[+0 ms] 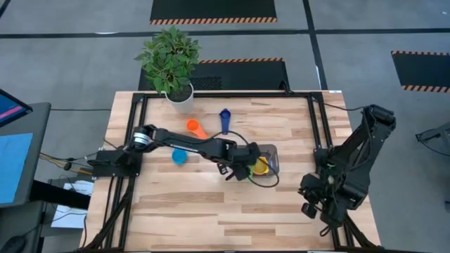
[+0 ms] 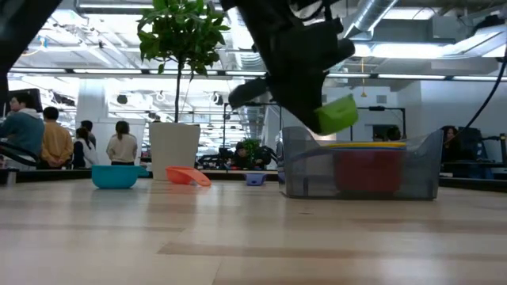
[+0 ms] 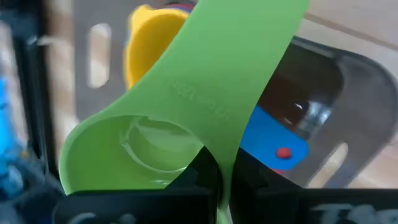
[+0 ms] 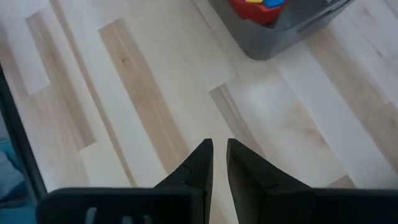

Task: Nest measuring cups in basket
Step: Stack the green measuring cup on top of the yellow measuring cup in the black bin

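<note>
Left gripper [image 2: 317, 103] fingers clamped on green plastic measuring cup [image 2: 337, 113], hanging just above left end of grey see-through plastic basket [image 2: 420, 170] mid-desk; right gripper [image 4: 217, 152] fingers narrowly parted, empty, near right.

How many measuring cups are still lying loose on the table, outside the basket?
3: orange cup, dark blue cup and light blue cup, all left of the basket. The green cup is held by the left tool, not lying loose.
</note>
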Motion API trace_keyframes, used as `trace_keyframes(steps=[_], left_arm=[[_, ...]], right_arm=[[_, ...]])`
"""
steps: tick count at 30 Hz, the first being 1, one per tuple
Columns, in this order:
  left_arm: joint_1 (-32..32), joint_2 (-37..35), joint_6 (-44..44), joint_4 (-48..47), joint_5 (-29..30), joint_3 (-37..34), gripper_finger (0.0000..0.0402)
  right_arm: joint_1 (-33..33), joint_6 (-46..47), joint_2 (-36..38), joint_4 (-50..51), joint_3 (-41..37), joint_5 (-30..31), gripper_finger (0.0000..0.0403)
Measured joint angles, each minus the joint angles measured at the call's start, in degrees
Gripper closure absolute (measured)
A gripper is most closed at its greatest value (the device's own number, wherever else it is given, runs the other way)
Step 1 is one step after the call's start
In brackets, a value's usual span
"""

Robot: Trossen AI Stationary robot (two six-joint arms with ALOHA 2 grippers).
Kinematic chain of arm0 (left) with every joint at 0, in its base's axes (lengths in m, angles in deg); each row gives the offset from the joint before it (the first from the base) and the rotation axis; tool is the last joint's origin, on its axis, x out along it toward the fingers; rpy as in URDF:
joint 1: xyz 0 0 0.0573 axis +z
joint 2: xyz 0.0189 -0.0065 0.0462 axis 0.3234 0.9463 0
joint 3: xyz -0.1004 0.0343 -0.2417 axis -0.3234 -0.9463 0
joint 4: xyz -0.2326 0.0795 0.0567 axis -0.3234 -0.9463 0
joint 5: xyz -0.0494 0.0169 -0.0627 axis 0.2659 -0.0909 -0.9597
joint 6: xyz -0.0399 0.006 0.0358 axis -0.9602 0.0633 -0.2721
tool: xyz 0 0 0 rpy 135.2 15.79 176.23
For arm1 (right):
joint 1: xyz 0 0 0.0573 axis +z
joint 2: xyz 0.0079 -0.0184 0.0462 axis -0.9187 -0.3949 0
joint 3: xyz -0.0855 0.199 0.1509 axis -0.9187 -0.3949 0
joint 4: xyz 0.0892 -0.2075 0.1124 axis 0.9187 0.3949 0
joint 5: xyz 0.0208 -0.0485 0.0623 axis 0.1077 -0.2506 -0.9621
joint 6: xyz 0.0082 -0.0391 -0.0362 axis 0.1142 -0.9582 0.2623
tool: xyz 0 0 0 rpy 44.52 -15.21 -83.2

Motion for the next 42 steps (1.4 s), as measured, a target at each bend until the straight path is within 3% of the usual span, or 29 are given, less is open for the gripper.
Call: trace_keyframes(steps=[8,23,30,34,42], left_arm=[[0.0,6.7,1.6,-11.4,-5.6,14.3,0.0401],[0.0,6.8,-5.3,-6.5,-12.1,14.7,0.0401],[-0.1,10.4,-4.5,-3.5,-10.5,14.5,0.0401],[-0.4,10.8,-2.8,-2.3,-3.3,14.4,0.0401],[0.7,10.5,-5.5,-4.3,-8.0,15.8,0.0401]], right_arm=[[2.0,1.4,0.0,-0.1,0.0,0.4,0.0333],[1.9,0.9,0.0,0.0,0.0,0.4,0.0333],[1.9,0.9,0.0,0.0,0.0,0.4,0.0333],[2.3,0.9,0.0,-0.1,0.0,0.2,0.0333],[2.6,0.9,0.0,-0.5,0.0,0.2,0.0333]])
